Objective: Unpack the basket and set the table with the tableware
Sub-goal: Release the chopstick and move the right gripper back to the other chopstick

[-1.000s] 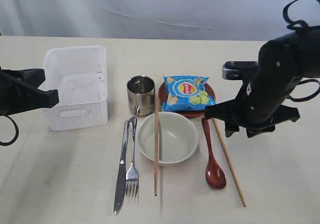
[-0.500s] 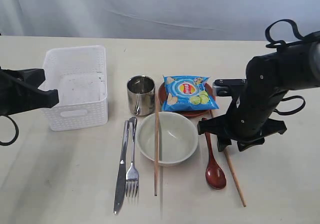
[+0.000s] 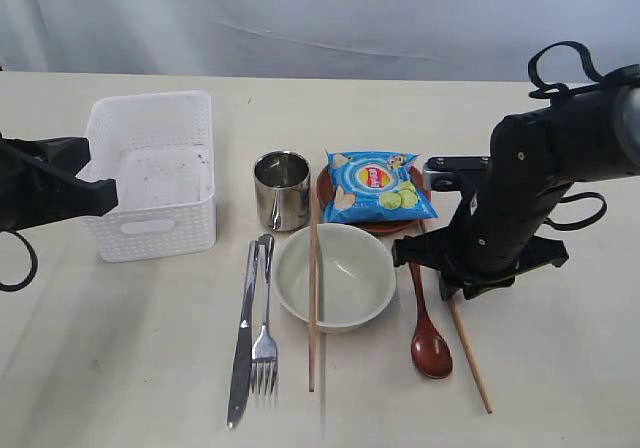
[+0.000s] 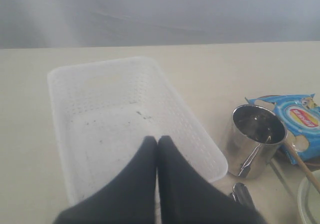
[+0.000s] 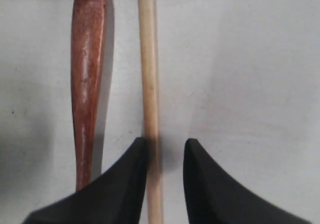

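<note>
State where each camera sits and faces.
Exterior: raised before the table, looking down; left arm and right arm show.
Left wrist: on left arm, looking past shut left tool at basket and cup.
Right wrist: on right arm, looking straight down; right tool straddles a chopstick beside the spoon.
Shared: exterior and left wrist both show basket and cup.

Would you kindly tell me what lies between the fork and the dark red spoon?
Between the fork and the spoon sits the cream bowl, with one wooden chopstick lying across it, as the exterior view shows.
</note>
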